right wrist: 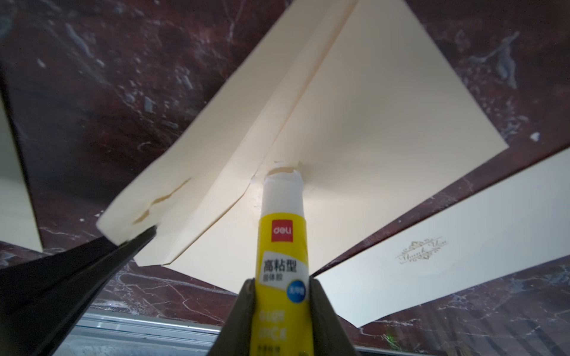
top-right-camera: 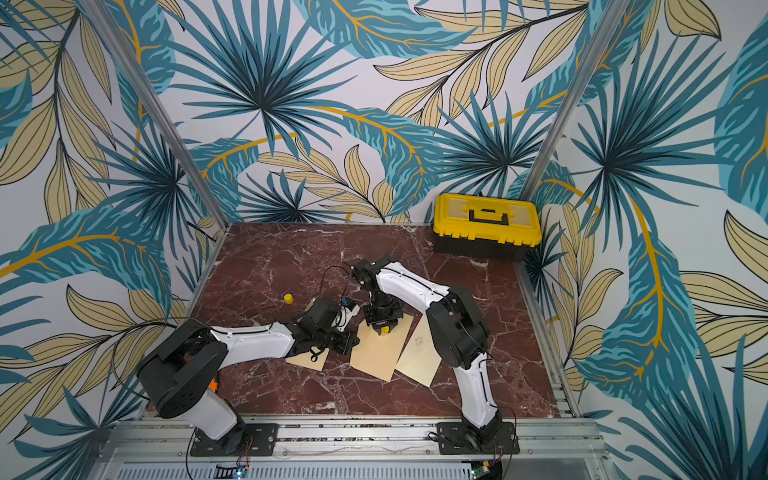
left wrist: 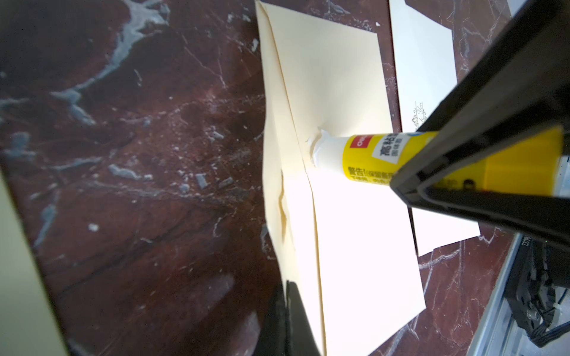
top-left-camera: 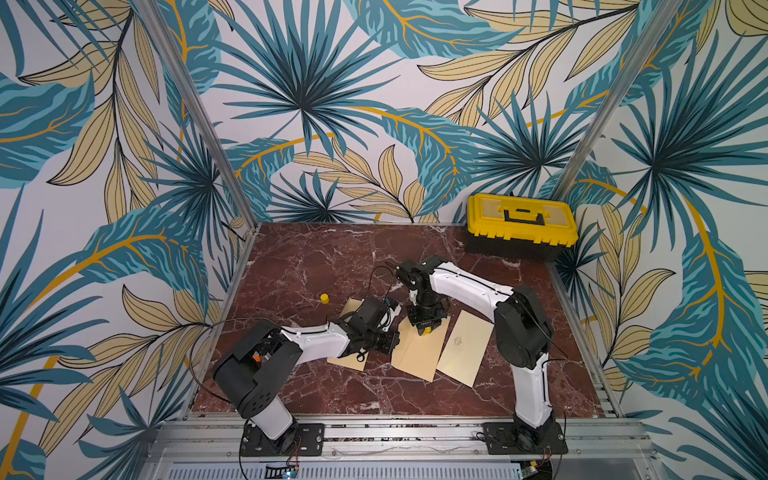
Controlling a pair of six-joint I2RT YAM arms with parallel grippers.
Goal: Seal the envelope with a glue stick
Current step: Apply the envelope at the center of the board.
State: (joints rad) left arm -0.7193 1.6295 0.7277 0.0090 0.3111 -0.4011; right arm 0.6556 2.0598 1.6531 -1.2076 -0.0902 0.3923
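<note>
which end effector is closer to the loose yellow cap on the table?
Left. The left end effector, shut on the envelope's corner, is on the cap's side of that envelope; the right end effector, pressing the glue stick onto the envelope, lies beyond it.

Glue stick over middle envelope

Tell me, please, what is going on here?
The right gripper holds the uncapped glue stick, its tip pressed onto the envelope by the flap's edge. The left gripper is shut on the envelope's corner, apparently steadying it. The cap stands apart on the table; a card lies beside the envelope.
</note>
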